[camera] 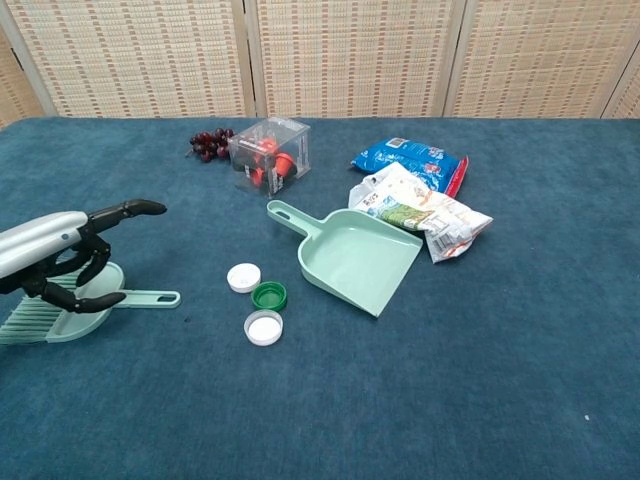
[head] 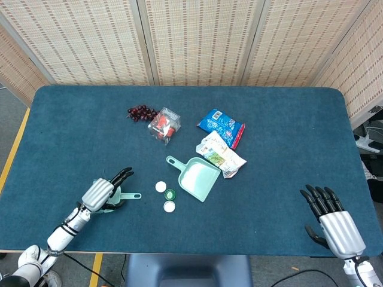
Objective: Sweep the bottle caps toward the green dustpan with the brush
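Three round bottle caps lie just left of your green plastic dustpan; your left hand hangs spread over the mint brush lying flat on the blue surface. Only the head view shows your right hand, fingers apart, holding nothing

The dustpan lies in the middle of the table. Three bottle caps sit close together just left of it, near its handle. Far to the left lies the brush, flat on the table (its handle points right, toward the caps). Behind the dustpan, to the right, two snack bags lie side by side. A small box sits behind the dustpan, to the left, with cherries just left of it.
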Controlling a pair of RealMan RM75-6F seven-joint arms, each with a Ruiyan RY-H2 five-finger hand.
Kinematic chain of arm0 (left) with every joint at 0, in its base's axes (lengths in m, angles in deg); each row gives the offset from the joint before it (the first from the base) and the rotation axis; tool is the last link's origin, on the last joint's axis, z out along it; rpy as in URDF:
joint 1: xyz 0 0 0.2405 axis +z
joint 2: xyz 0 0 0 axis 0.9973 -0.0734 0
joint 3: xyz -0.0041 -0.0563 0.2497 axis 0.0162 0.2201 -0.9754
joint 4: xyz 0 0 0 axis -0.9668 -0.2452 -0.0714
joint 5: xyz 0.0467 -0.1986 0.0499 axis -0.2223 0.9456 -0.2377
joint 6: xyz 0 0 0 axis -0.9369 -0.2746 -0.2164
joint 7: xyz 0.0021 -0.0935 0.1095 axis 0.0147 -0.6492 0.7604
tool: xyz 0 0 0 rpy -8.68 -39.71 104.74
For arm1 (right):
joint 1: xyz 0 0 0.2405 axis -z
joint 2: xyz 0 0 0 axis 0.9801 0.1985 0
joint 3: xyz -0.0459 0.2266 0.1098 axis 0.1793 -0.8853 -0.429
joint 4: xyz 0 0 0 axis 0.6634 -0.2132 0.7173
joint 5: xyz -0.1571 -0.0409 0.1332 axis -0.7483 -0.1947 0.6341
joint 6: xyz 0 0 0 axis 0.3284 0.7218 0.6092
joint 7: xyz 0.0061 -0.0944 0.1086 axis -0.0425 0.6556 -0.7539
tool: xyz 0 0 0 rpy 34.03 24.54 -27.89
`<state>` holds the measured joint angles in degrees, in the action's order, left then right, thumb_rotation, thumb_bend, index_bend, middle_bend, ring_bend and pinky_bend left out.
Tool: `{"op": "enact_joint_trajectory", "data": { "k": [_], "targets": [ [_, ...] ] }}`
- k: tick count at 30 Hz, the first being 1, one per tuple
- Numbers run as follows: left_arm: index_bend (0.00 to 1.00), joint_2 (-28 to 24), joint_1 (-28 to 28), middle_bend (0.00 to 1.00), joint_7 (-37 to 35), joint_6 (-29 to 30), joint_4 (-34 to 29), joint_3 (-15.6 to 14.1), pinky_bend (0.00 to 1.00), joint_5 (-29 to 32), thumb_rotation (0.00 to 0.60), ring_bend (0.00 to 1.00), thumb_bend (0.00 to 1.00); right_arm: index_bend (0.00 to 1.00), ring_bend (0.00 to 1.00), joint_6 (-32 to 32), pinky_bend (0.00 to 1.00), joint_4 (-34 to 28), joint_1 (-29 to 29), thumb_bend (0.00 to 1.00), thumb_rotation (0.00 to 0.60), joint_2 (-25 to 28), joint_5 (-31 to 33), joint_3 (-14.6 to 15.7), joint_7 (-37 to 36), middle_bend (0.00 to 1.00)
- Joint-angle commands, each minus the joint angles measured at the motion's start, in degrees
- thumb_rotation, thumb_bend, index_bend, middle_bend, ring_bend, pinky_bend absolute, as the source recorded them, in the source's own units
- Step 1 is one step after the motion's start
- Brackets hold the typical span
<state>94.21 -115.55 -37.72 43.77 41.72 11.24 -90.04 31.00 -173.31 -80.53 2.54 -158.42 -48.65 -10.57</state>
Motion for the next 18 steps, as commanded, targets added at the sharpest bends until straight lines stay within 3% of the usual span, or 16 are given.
{"op": "enact_joint_trajectory", "data": {
  "k": [1, 3, 5, 8, 9, 12, 15, 18],
  "targets": [
    [0.0, -2.7, 0.4, 0.0, -0.9, 5.0, -4.7, 0.3, 0.84, -0.5, 0.6, 0.61, 0.31, 0.0, 0.0, 0.1, 0.0, -0.1, 0.1, 0.28, 0.6, 0.0, 0.0, 0.0, 0.1, 0.0],
    [0.0, -7.1, 1.7, 0.0, 1.3, 8.6, -10.1, -0.4, 0.68, -1.2, 0.6, 0.36, 0.3, 0.0, 0.0, 0.0, 0.0, -0.3, 0.2, 0.28, 0.6, 0.2, 0.2, 0.1, 0.5, 0.0],
    [0.0, -13.7, 4.3, 0.0, 9.4, 10.2, -17.7, -2.1, 0.4, -1.9, 0.6, 0.06, 0.31, 0.0, 0.0, -0.5, 0.0, -0.6, 0.4, 0.28, 0.6, 0.3, 1.2, 0.0, 1.6, 0.0],
    [0.0, -23.1, 9.7, 0.0, 27.1, 11.7, -32.1, -3.5, 0.08, -0.4, 0.6, 0.0, 0.33, 0.0, 0.0, -1.9, 0.0, -1.6, 0.4, 0.28, 0.6, 0.6, 3.2, -0.1, 3.7, 0.0],
    [0.0, -25.7, 12.2, 0.0, 33.8, 13.2, -38.1, -3.6, 0.04, 0.8, 0.6, 0.0, 0.33, 0.0, 0.0, -2.3, 0.0, -2.0, 0.4, 0.28, 0.6, 0.6, 4.0, -0.3, 4.5, 0.0],
    [0.0, -29.7, 15.0, 0.0, 48.7, 14.0, -46.9, -3.9, 0.0, 1.2, 0.6, 0.0, 0.34, 0.0, 0.0, -2.5, 0.0, -2.4, 0.3, 0.28, 0.6, 0.3, 4.6, -0.7, 5.9, 0.0],
    [0.0, -31.1, 15.6, 0.0, 51.6, 14.7, -51.1, -3.2, 0.0, 0.4, 0.6, 0.0, 0.34, 0.0, 0.0, -2.6, 0.0, -2.6, 0.3, 0.28, 0.6, 0.1, 4.5, -0.6, 6.7, 0.0],
    [0.0, -31.6, 15.8, 0.0, 51.3, 14.2, -51.5, -3.0, 0.0, -0.1, 0.6, 0.0, 0.34, 0.0, 0.0, -2.5, 0.0, -2.9, 0.5, 0.28, 0.6, 0.1, 4.5, -0.6, 7.2, 0.0]
  ]
}}
